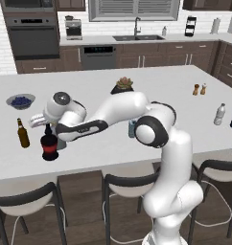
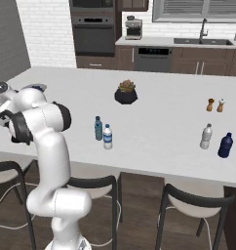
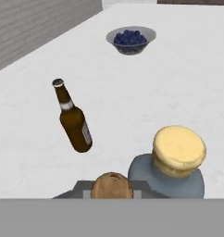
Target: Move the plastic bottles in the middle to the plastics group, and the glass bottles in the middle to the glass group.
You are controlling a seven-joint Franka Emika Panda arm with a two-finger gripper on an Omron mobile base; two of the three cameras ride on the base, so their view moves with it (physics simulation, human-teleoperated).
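Closest to our hand camera, cork top of one black bottle, gripper clamped on its neck; it stands at the counter's left end beside one slim brown bottle and one grey-blue flask. We count two small water bottles mid-counter, one clear pale-capped bottle and one dark blue container right. One blueberry bowl, one plant, two shakers. White counter, dark cabinets behind.
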